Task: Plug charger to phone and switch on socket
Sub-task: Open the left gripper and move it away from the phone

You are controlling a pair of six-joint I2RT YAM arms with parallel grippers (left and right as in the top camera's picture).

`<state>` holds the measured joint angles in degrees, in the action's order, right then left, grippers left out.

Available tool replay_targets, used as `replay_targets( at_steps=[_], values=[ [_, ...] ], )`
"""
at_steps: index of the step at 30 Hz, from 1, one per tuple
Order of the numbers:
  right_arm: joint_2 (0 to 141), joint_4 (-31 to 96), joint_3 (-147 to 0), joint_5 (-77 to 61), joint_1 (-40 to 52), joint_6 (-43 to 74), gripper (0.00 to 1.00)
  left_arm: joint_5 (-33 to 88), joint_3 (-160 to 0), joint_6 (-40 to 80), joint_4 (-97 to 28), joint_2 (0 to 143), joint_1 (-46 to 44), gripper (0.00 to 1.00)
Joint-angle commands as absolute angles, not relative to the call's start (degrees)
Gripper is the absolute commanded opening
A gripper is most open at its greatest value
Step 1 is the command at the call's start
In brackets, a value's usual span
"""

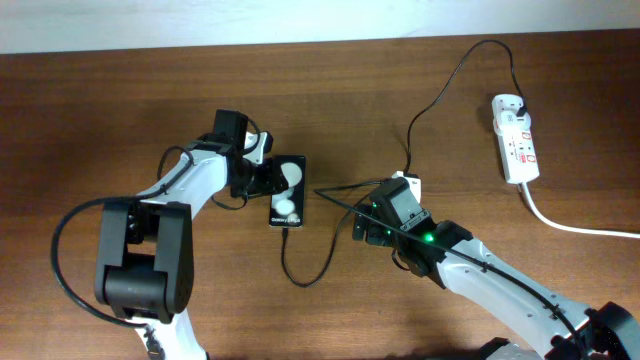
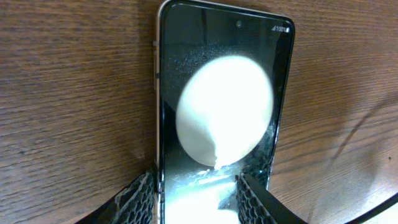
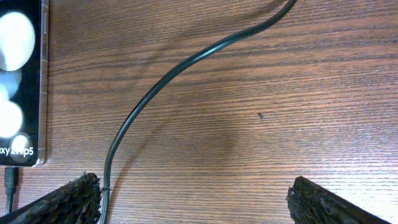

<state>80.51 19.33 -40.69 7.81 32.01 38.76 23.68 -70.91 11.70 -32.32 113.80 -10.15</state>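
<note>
The black phone [image 1: 288, 190] lies face up on the wooden table, its screen showing white round spots. My left gripper [image 1: 262, 180] is partly open at the phone, with one finger by a long edge of it and the other over its screen in the left wrist view [image 2: 199, 202]. The charger cable [image 1: 440, 90] runs from its black plug in the white socket [image 1: 517, 145] across the table. It then loops down to the phone's near end. In the right wrist view its connector [image 3: 10, 179] sits at the phone's [image 3: 22, 81] end; I cannot tell if it is seated. My right gripper [image 3: 199, 202] is open wide and empty, with the cable [image 3: 161, 81] beside its left finger.
The socket's thick white cord [image 1: 575, 228] runs off to the right edge. The table's far edge lies along the top of the overhead view. The cable's slack loop [image 1: 305, 280] lies on the table below the phone.
</note>
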Motion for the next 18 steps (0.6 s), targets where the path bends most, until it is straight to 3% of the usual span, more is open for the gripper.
replay_targets(
  at_steps=[1,2,3,10,11,12,18],
  values=[
    [80.0,19.3,-40.6,7.7,31.8,38.3,0.99,24.2,-70.5,11.3,-32.4,114.2,-9.7,0.57],
    [80.0,19.3,-40.6,7.7,31.8,38.3,0.99,24.2,-70.5,11.4,-32.4,114.2,-9.4,0.65],
    [80.0,19.3,-40.6,7.7,31.8,38.3,0.99,24.2,-70.5,12.0,-32.4,114.2,-9.1,0.66],
    [80.0,19.7,-40.6,7.7,31.8,38.3,0.99,26.2,-70.5,13.8,-34.2,113.1,0.2,0.68],
    [80.0,19.7,-40.6,7.7,31.8,38.3,0.99,26.2,-70.5,15.2,-35.1,113.1,3.5,0.88],
    [80.0,19.7,-40.6,7.7,31.8,38.3,0.99,26.2,-70.5,15.5,-35.3,113.1,4.9,0.99],
    [80.0,19.7,-40.6,7.7,31.8,38.3,0.99,25.7,-70.5,15.4,-35.2,113.1,7.8,0.99]
  ],
)
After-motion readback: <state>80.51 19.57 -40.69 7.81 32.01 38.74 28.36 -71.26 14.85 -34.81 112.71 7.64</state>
